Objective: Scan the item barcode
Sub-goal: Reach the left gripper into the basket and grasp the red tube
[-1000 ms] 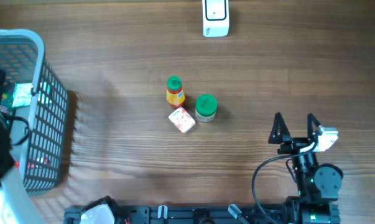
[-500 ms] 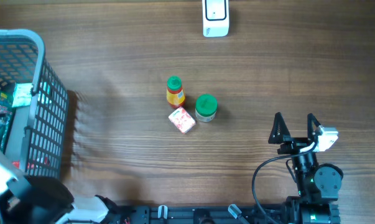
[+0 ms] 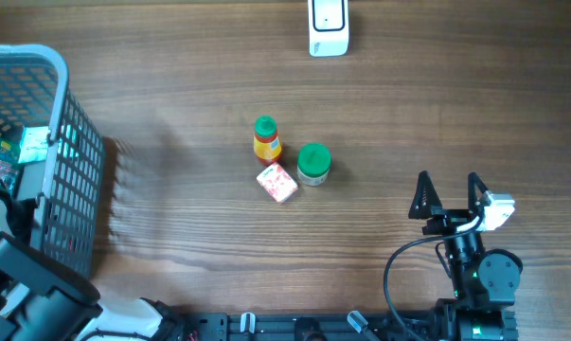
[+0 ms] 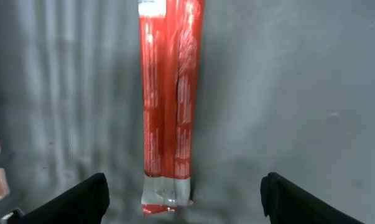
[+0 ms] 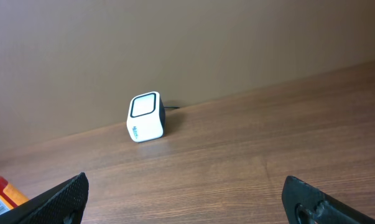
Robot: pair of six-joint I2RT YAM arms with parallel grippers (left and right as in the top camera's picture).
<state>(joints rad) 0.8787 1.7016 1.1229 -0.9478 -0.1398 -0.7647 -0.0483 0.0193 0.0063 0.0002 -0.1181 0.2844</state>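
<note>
From overhead are counted one grey basket (image 3: 62, 114), one white scanner (image 3: 328, 26) and three items: bottle (image 3: 266, 139), jar (image 3: 313, 163), small box (image 3: 277, 182).

At the left wrist, one red packet (image 4: 167, 106) is laid on the basket floor, lengthwise away from the camera, its print unreadable. The left gripper (image 4: 184, 190) is opened on both sides of its near end, without touching.

At the right wrist, the right gripper (image 5: 184, 193) is opened wide.

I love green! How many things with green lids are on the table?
2. The sauce bottle stands mid-table; the round jar sits close beside it. More could be hidden in the basket.
</note>
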